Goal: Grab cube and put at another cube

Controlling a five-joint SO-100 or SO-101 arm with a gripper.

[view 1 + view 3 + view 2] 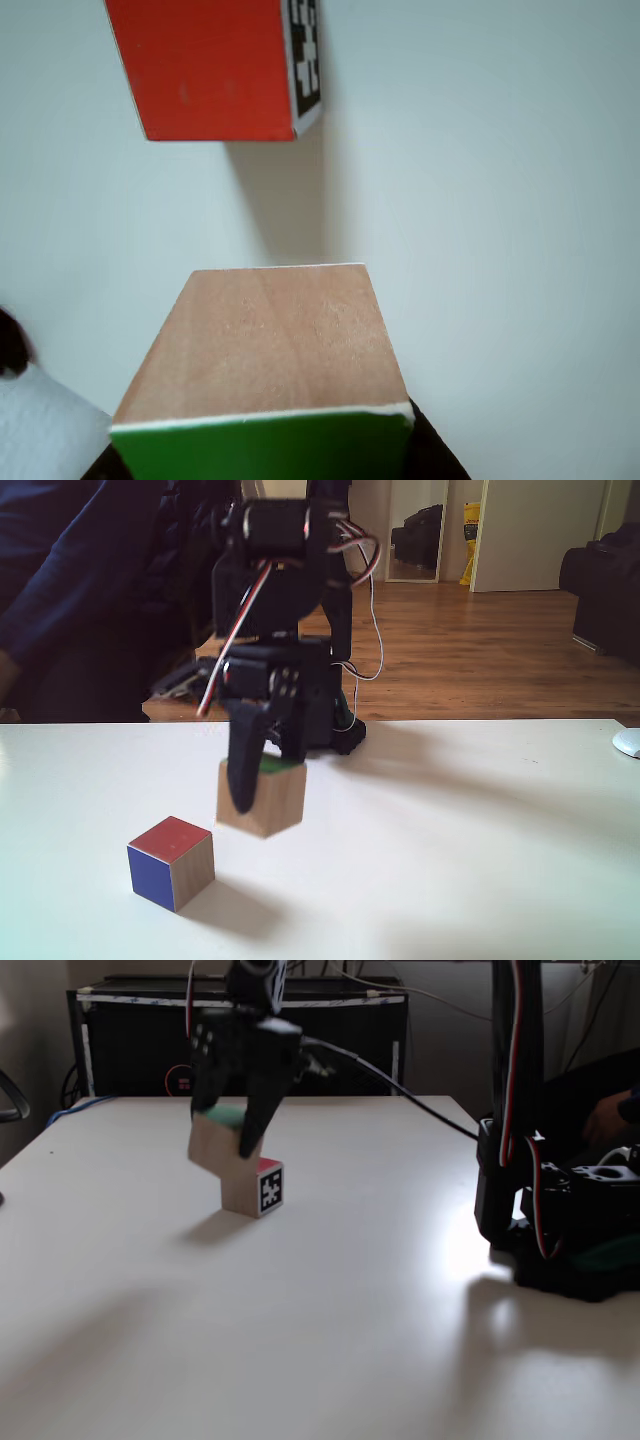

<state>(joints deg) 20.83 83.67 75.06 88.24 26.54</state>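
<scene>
Claw carries the green-faced cube above the desk, near the marker cube.

The claw (262, 780) is clenched on the cube (268, 800), which hangs tilted, clear of the white desk (480, 860). In a fixed view another cube (254, 1187) rests on the desk toward its far edge, just below and beside the held one; whether they touch is unclear.

In both fixed views the black arm reaches down over the table, its gripper (232, 1138) pointing downward with the fingers (243, 770) clamped on the green-faced wooden cube (264, 798), which hangs tilted, clear of the tabletop.
</scene>
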